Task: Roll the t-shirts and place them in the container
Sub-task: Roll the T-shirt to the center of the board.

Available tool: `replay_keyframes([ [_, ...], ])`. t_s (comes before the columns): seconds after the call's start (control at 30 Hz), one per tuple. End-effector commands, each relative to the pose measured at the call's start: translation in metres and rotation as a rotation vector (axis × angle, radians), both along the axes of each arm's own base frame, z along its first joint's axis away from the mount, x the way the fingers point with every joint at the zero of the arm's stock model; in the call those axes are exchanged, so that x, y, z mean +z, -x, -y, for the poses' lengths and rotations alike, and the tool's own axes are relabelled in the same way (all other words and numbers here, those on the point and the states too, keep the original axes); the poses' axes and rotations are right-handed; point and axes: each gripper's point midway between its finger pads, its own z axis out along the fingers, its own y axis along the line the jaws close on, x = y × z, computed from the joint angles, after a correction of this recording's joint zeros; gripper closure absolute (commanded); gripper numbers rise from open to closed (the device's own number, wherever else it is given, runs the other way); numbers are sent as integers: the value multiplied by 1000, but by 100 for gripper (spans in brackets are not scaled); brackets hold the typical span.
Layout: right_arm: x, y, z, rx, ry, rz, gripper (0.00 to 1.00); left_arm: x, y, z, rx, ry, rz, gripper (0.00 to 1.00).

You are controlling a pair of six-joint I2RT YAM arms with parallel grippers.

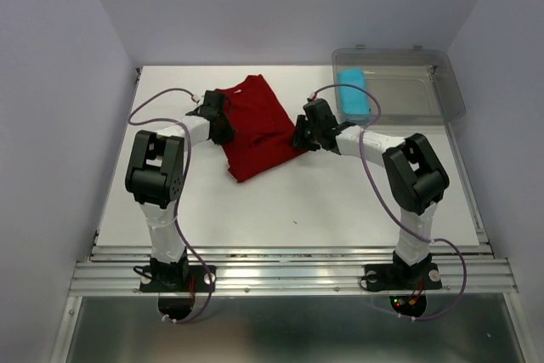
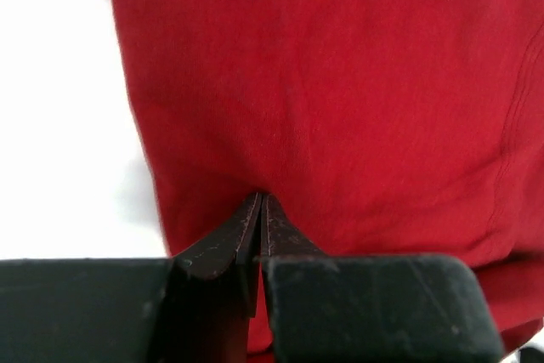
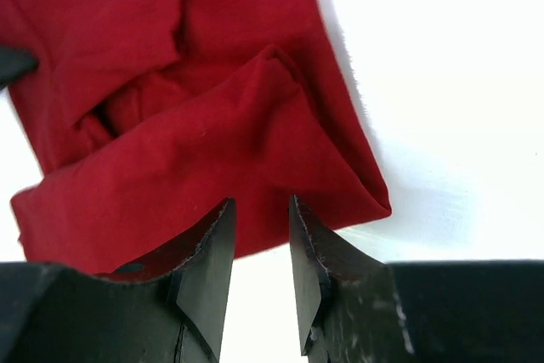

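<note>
The dark red t-shirt (image 1: 255,125) lies on the white table as a folded, slanted strip. My left gripper (image 1: 223,127) is at its left edge. In the left wrist view the gripper (image 2: 262,199) is shut, with red cloth (image 2: 340,82) pinched between its jaws. My right gripper (image 1: 299,138) is at the shirt's right edge. In the right wrist view this gripper (image 3: 259,203) stands a little open, its tips at a bunched fold of the shirt (image 3: 195,150), with bare table showing between the jaws. The light cyan-blue t-shirt (image 1: 354,95) lies as a compact roll in the bin.
A clear plastic bin (image 1: 416,82) stands at the back right of the table (image 1: 297,201), close behind my right arm. Grey walls close in the table on the left, back and right. A metal rail (image 1: 289,274) runs along the near edge.
</note>
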Motion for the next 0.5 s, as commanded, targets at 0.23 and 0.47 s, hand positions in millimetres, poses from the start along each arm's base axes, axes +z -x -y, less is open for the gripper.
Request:
replay_keyframes([
  [0.23, -30, -23, -3, 21, 114, 11, 62, 33, 112, -33, 20, -84, -53, 82],
  [0.47, 29, -36, -6, 73, 91, 137, 58, 95, 135, -9, -61, -192, 105, 72],
])
